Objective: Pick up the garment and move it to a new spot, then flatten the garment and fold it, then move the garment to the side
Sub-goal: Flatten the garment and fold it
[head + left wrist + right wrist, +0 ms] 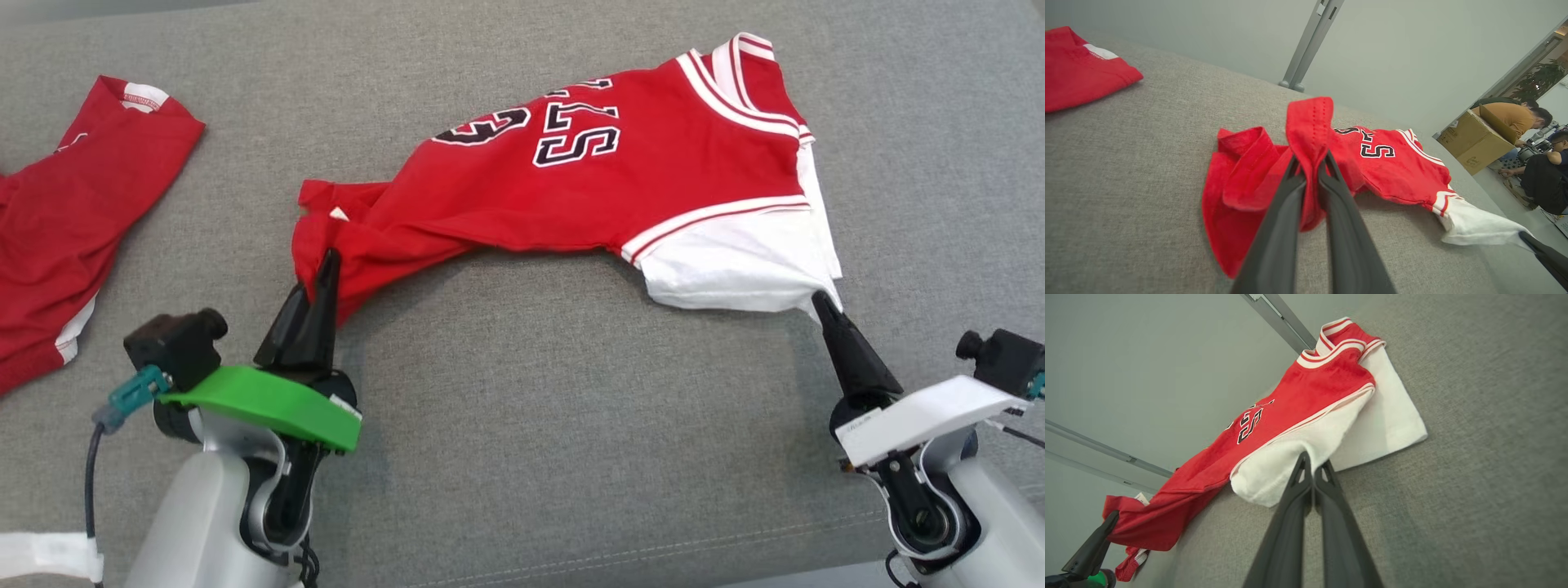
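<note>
Another red shirt (73, 220) lies on grey upholstery (522, 425); 2 people (1541, 183) sit by a box (1474, 139).

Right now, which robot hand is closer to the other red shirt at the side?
Left. The left gripper grips the jersey just right of that shirt; the right gripper grips its white sleeve, far across.

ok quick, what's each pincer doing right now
left pincer: closed, pinching the red end of the jersey
right pincer: closed, pinching the same jersey at its white corner
</note>
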### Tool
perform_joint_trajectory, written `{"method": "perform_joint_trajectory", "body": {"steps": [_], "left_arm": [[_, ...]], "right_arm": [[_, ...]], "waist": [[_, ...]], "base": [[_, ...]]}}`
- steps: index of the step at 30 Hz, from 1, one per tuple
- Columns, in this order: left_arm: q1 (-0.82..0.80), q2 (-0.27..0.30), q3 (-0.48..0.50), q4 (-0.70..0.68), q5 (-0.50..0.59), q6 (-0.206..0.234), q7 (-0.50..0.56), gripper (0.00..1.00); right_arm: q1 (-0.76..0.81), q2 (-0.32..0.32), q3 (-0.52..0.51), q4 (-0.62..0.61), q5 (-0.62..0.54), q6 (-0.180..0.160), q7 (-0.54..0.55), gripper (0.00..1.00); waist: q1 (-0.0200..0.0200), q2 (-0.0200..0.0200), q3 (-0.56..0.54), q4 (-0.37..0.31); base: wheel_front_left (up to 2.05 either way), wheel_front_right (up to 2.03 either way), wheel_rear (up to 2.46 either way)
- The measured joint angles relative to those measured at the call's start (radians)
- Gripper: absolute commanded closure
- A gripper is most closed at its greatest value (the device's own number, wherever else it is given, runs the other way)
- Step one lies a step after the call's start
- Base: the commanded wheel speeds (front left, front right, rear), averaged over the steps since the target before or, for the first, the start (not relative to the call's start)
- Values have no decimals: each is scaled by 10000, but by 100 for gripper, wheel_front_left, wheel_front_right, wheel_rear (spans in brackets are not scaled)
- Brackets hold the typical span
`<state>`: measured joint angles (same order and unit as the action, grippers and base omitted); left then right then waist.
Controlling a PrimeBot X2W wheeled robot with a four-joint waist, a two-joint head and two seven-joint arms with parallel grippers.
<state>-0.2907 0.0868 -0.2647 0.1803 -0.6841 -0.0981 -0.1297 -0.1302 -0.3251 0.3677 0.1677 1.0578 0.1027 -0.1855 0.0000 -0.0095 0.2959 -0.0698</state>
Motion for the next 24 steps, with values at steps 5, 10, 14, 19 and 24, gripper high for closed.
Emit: {"method": "perform_joint_trajectory", "body": {"steps": [5,10,14,19,24], "left_arm": [[574,-140,-391,401,-190,-123,-614,55],[722,-107,-859,700,-159,-221,-930,16],[929,-56,-1076,706,-10,-251,-1014,0],[1520,19,-1430,802,119,-251,-1051,0],[2203,40,-1599,972,71,-251,-1093,0]], "right_arm": [[593,-157,-50,-36,23,12,-134,100],[617,-224,-111,-301,23,13,-222,100],[726,-456,-337,-495,21,23,-263,100],[1228,-915,-863,-487,19,23,-341,100],[1812,-1204,-1264,-497,182,8,-426,100]], "waist": [[0,0,51,-13],[0,0,89,82],[0,0,66,124],[0,0,-89,183],[0,0,-268,337]], "base": [[0,0,0],[0,0,0],[0,0,0],[0,0,0],[0,0,0]]}}
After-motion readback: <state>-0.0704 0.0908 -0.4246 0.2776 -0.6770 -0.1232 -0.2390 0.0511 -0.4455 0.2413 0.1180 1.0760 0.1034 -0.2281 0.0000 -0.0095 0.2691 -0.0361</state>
